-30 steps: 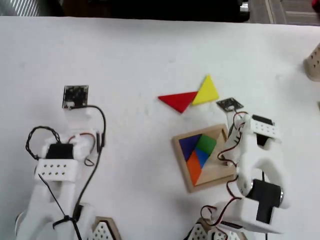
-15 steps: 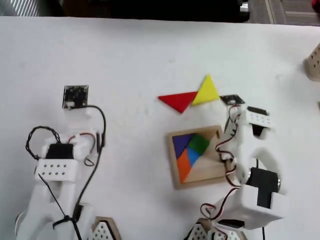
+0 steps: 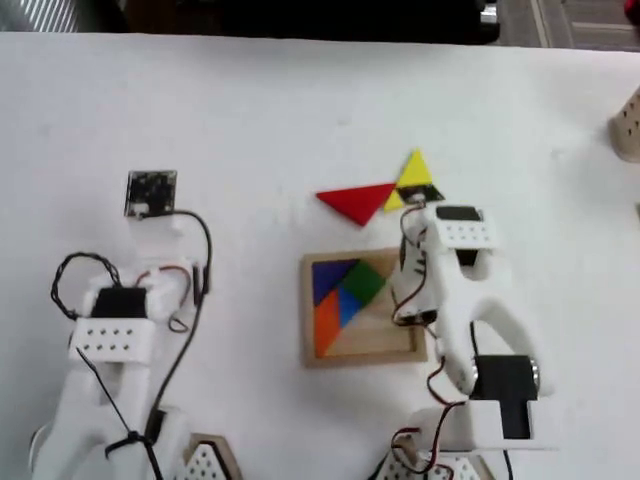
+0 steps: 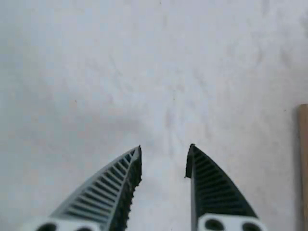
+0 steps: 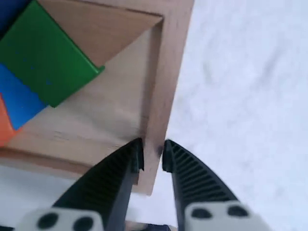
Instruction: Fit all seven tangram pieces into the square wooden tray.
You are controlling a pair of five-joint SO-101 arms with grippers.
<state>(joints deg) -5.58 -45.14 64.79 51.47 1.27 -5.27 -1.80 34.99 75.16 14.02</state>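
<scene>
Tangram pieces lie right of centre in the high view. The square wooden tray sits on the white table at lower centre-right, holding a purple piece, a green square piece, a blue piece and an orange triangle, all packed into its left part. Above the tray, apart from it, a red triangle and a yellow triangle touch corner to side. The right arm stands along the tray's right edge, and the left arm is at lower left, well apart.

From the left wrist, the left gripper hangs over bare table, jaws parted with nothing between them. A strip of pale wood shows beside it.

From the right wrist, the right gripper is pinched on the tray's rim, one finger inside the wall and one outside. The green piece lies on the tray floor nearby.
</scene>
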